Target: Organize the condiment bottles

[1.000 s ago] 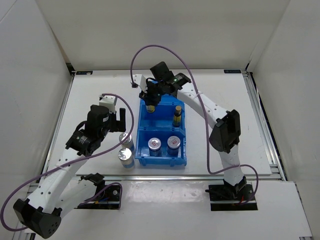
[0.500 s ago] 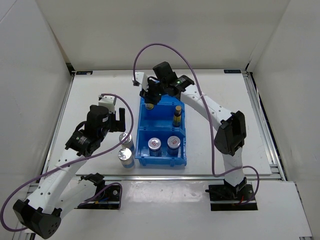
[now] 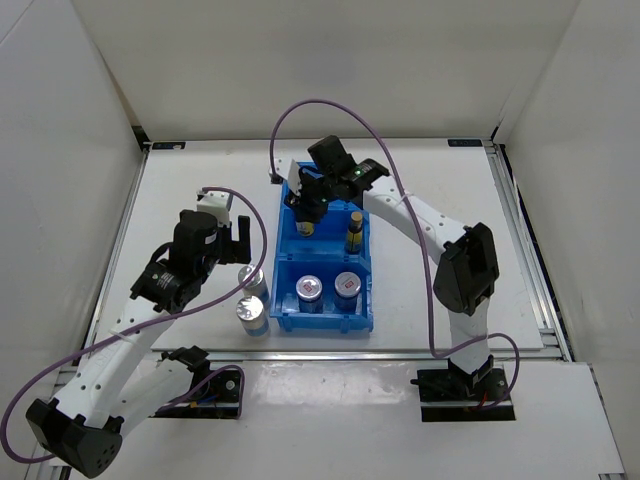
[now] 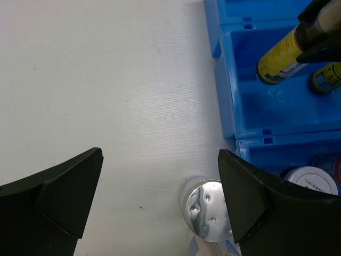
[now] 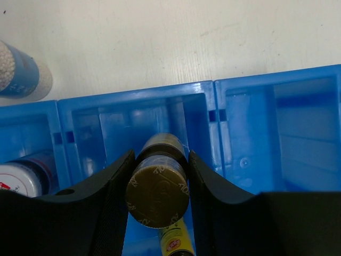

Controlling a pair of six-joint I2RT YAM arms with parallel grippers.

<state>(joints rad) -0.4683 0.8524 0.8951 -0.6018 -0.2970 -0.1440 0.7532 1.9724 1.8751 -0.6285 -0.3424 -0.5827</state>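
Plastic bin holds two slim amber bottles, two round jars; two metal-capped shakers stand outside. Right pincer grips one bottle; left pincer is released.

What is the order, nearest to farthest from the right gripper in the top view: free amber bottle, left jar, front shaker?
From the right gripper:
1. free amber bottle, right side of the bin.
2. left jar, bin's near compartment.
3. front shaker, outside the bin, left.
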